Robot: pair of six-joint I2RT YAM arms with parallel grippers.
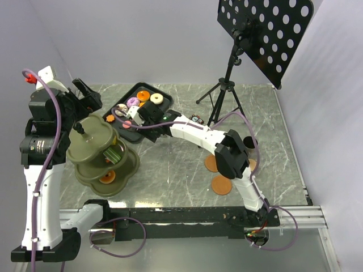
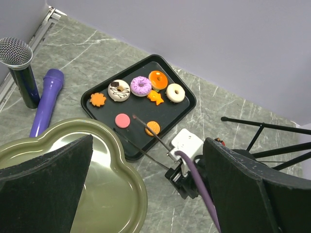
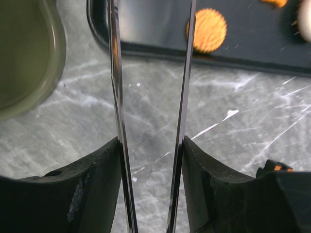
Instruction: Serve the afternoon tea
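Several toy pastries lie on a black tray (image 2: 181, 112): a chocolate-drizzled donut (image 2: 119, 90), a purple donut (image 2: 141, 86), an orange donut (image 2: 158, 79), a white donut (image 2: 175, 92), a pink disc (image 2: 122, 120) and an orange waffle cookie (image 2: 152, 128). My right gripper (image 3: 151, 145) is shut on thin metal tongs (image 3: 112, 53), whose spread tips reach over the tray's near edge, the cookie (image 3: 210, 30) just right of them. Three brown-orange saucers (image 1: 221, 184) lie under the right arm. My left gripper (image 2: 148, 141) hangs open above the green tiered stand (image 1: 91, 146), nothing between its fingers.
The stand's lower tier (image 1: 127, 165) carries an orange pastry (image 1: 107, 177) and the middle tier a green one (image 1: 115, 154). Two microphones, one grey-headed (image 2: 17, 63) and one purple (image 2: 48, 99), lie left of the tray. A black tripod (image 1: 227, 90) with a perforated board (image 1: 264, 31) stands at the back right.
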